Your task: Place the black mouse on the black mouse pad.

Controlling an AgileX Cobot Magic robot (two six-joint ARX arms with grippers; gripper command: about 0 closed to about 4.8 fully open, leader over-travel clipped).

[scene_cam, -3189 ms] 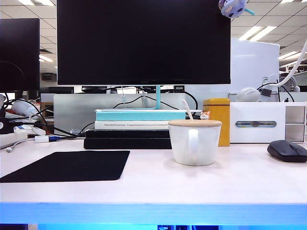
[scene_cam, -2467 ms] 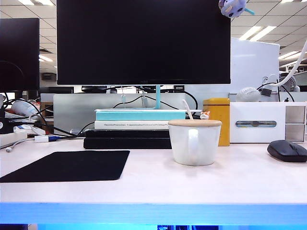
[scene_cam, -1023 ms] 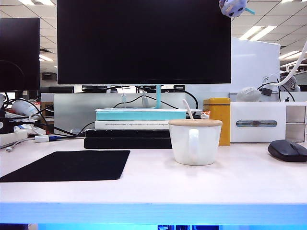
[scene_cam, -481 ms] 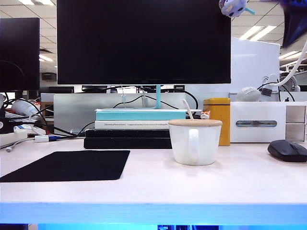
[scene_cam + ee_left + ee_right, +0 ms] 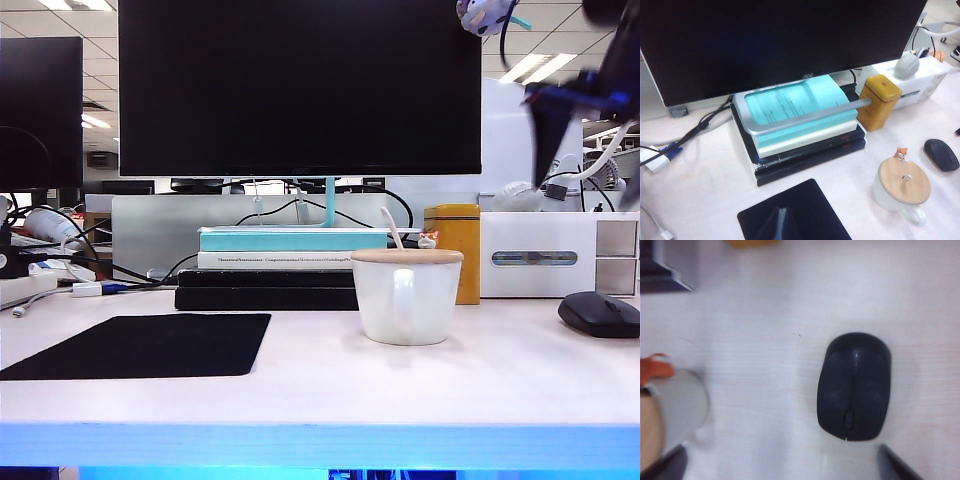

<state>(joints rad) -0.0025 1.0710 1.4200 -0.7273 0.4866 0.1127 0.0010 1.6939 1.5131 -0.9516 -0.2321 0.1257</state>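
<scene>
The black mouse [image 5: 598, 314] lies on the desk at the far right, to the right of the white mug; the right wrist view looks straight down on this mouse [image 5: 854, 386]. High above it my right gripper [image 5: 588, 165] hangs blurred and open, its fingertips [image 5: 896, 466] wide apart with nothing between them. The black mouse pad [image 5: 140, 345] lies flat at the front left. My left gripper [image 5: 781, 226] hovers over the pad [image 5: 810, 207], fingers pressed together and empty. It is out of the exterior view.
A white mug [image 5: 406, 297] with a wooden lid and spoon stands mid-desk. Behind it a stack of books [image 5: 280, 270] sits under the monitor [image 5: 298, 88]. A yellow tin [image 5: 453, 250] and a white box [image 5: 555, 255] stand at the back right, cables at the left.
My right arm has moved left into the exterior view at the top right, and its gripper now shows open. The mouse, pad and mug have not moved.
</scene>
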